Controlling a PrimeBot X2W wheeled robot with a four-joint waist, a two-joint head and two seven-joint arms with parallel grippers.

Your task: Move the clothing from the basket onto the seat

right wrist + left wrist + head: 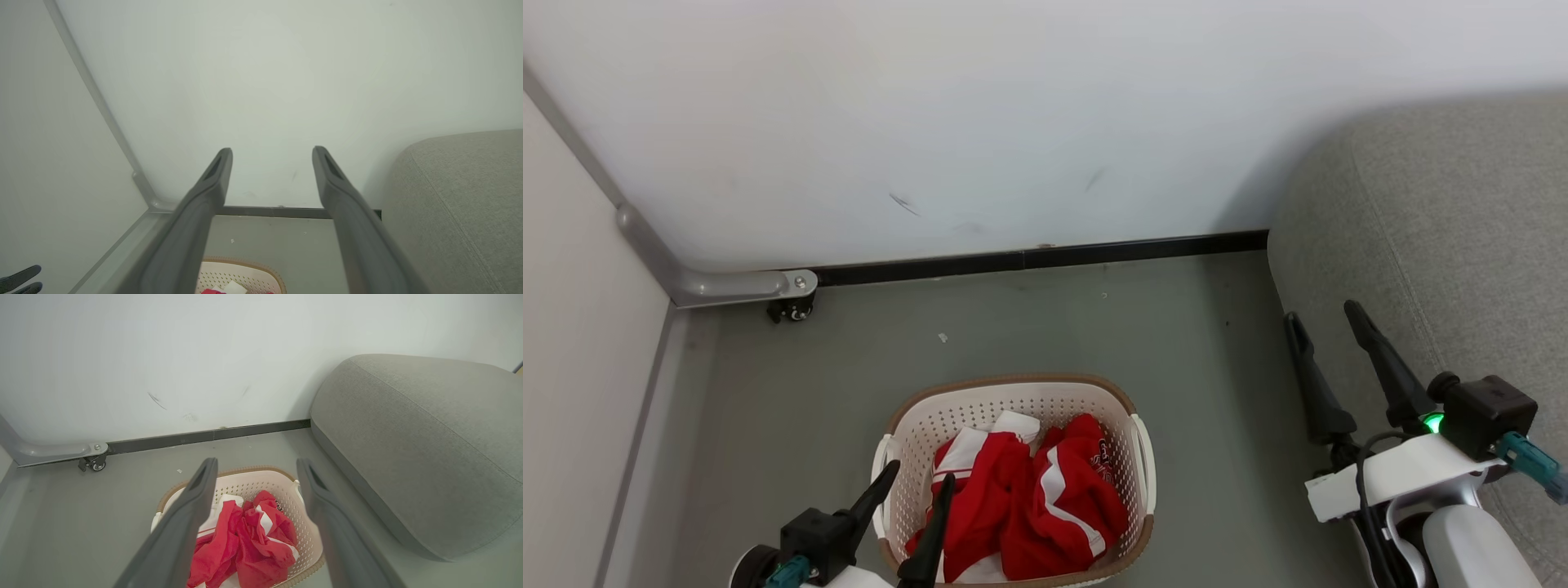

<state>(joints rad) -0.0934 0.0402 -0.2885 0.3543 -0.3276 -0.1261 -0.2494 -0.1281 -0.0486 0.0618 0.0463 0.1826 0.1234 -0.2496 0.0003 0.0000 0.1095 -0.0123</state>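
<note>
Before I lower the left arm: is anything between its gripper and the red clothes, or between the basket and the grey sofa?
Nothing visible. The open left gripper hangs above the cream perforated plastic basket, whose red white-striped garments lie uncovered. Bare floor separates basket from the grey fabric sofa; the right gripper hangs by its edge.

Soft, even indoor light, bright on the white wall [1013, 98]. The seat [1462, 245] throws a faint shadow onto it. The left claw [256, 465] blurs near the lens

No readable text (a small, illegible print [1103, 462] on the clothing [1033, 506])
</note>
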